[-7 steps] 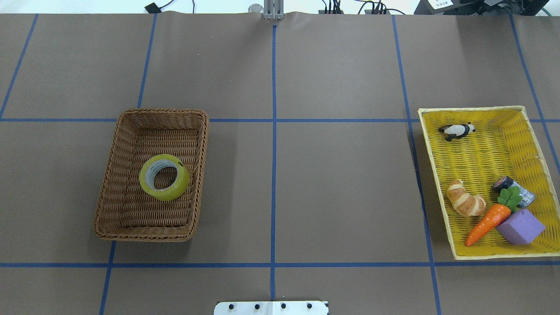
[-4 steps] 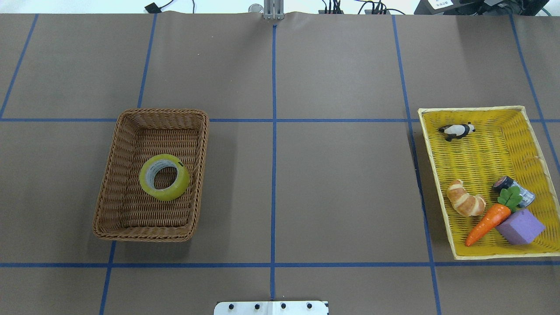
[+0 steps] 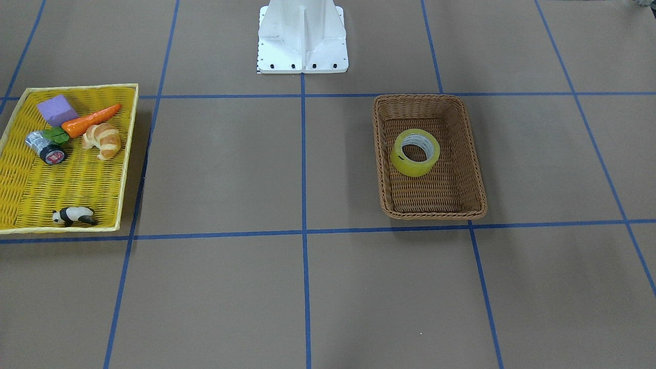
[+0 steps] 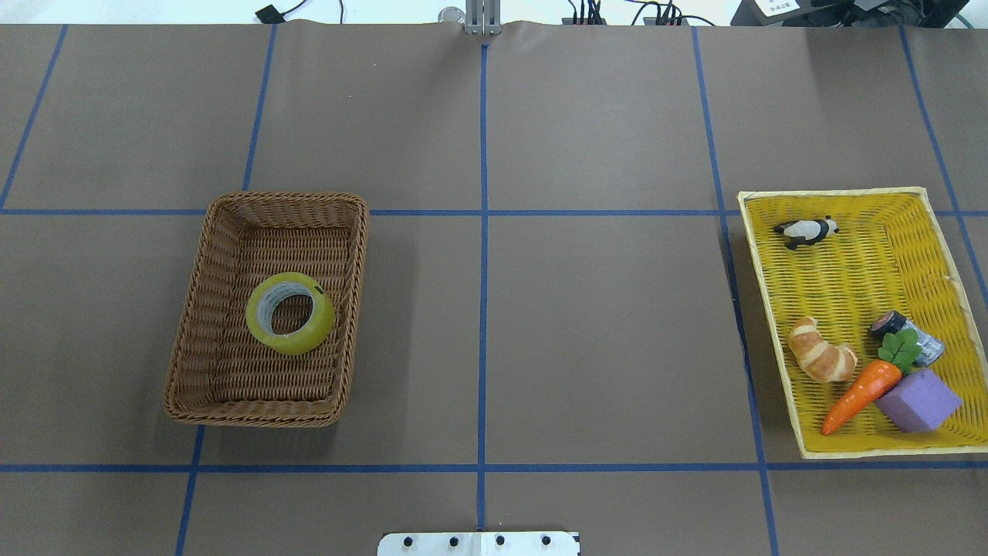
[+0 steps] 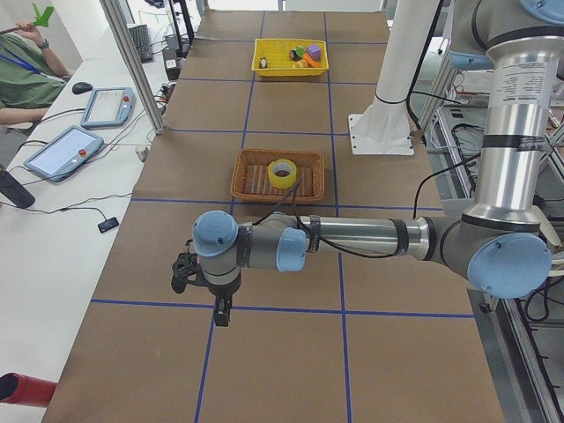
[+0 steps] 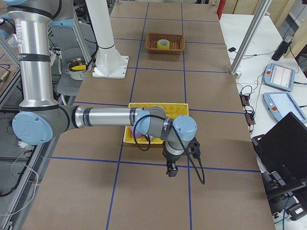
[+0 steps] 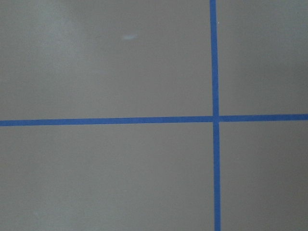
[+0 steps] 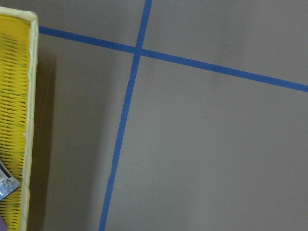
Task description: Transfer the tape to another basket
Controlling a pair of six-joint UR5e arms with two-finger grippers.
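The yellow tape roll [image 4: 310, 339] lies flat inside the brown wicker basket [image 4: 193, 309] on the table's left half; it also shows in the front view [image 3: 403, 162] in the basket [image 3: 472, 154]. Neither gripper shows in the overhead or front view. In the left side view the left gripper [image 5: 220, 314] hangs over bare table, well away from the basket [image 5: 251, 176]. In the right side view the right gripper [image 6: 171, 171] hangs just on the near side of the yellow tray [image 6: 158, 106]. I cannot tell whether either is open or shut.
The shallow yellow tray [image 4: 849, 262] on the right holds a croissant [image 4: 820, 352], a carrot [image 4: 861, 390], a purple block [image 4: 918, 400], a silver-and-black cylinder [image 4: 899, 324] and a panda figure [image 4: 805, 230]. The robot's white base [image 3: 302, 38] stands at mid-table.
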